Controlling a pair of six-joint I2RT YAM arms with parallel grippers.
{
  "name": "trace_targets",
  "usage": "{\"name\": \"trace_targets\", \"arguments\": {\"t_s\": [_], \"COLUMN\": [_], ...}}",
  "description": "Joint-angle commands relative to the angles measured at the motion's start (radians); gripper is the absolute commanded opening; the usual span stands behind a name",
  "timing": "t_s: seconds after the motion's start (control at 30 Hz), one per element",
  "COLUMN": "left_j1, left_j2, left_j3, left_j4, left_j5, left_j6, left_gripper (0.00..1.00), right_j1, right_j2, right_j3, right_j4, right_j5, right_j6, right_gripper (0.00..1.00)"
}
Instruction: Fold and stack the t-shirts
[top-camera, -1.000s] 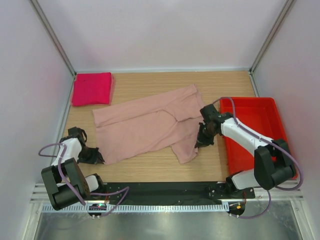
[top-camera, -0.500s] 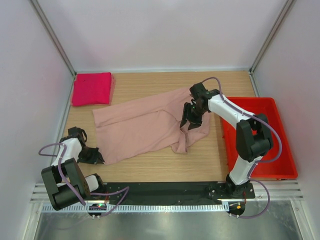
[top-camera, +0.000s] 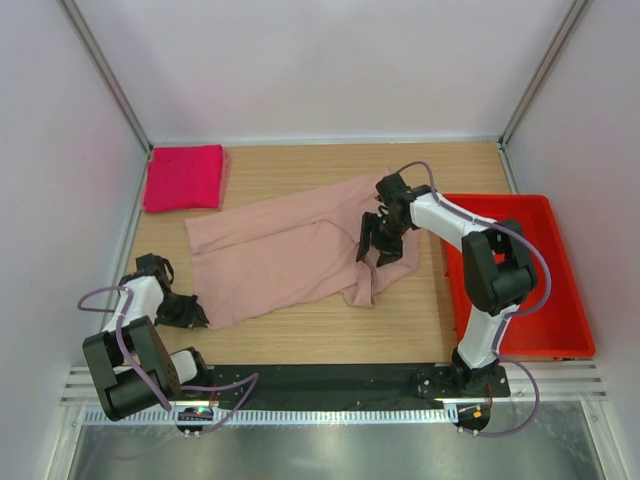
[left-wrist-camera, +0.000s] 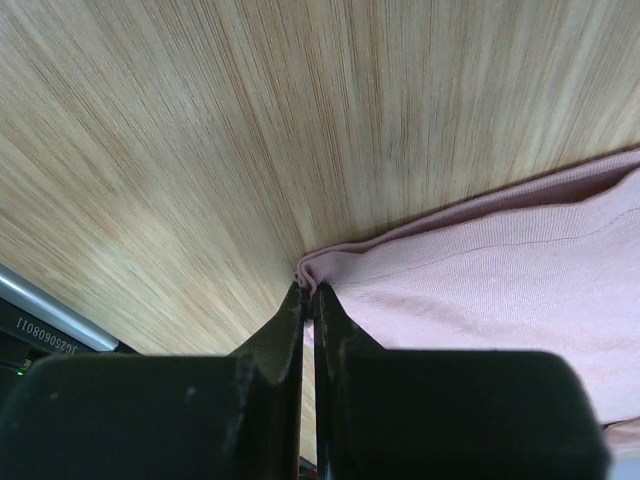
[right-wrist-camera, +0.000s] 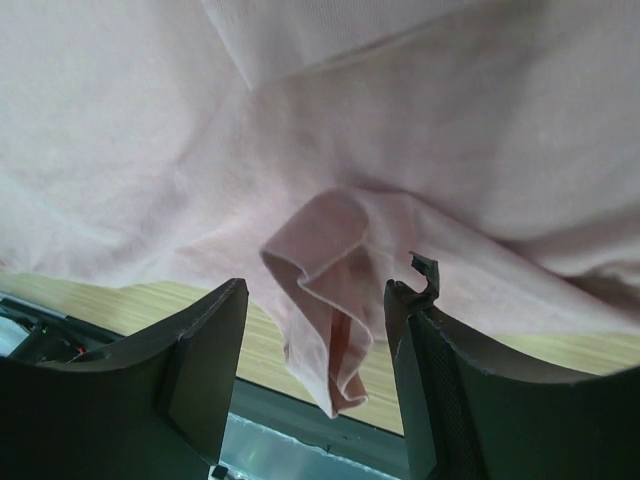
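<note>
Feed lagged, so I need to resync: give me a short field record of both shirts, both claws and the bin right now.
pale pink shirt: spread mid-table, right side rumpled, not yet folded
magenta shirt: folded, at the far left corner of the table
left claw: shut on the pale pink shirt's near left corner
right claw: open over the rumpled right side, with a loose fold of cloth between its fingers, not gripped
red bin: at the table's right side
</note>
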Motion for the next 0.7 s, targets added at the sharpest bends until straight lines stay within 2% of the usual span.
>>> {"name": "trace_targets", "arguments": {"t_s": [0.0, 0.37, 0.57, 0.67], "left_j1": [-0.003, -0.003, -0.003, -0.004], "left_j2": [-0.017, -0.012, -0.005, -0.001], "left_j3": [-0.006, -0.012, -0.009, -0.008], "left_j4": [0.034, 0.042, 0.037, 0.035], "left_j5": [0.007, 0.007, 0.001, 0.001], "left_j6": [0.014, 0.011, 0.008, 0.010], "left_gripper": [0.00, 0.00, 0.00, 0.00], "right_j1": [0.000, 0.020, 0.039, 0.045], "right_j2": [0.029, 0.091, 0.117, 0.115], "right_j3": [0.068, 0.123, 0.166, 0.171], "right_j4": [0.022, -0.005, -0.045, -0.068], "right_j5": [-0.002, 0.034, 0.073, 0.111], "right_j6": [-0.016, 0.007, 0.012, 0.012], "right_gripper": [0.63, 0.59, 0.46, 0.45]}}
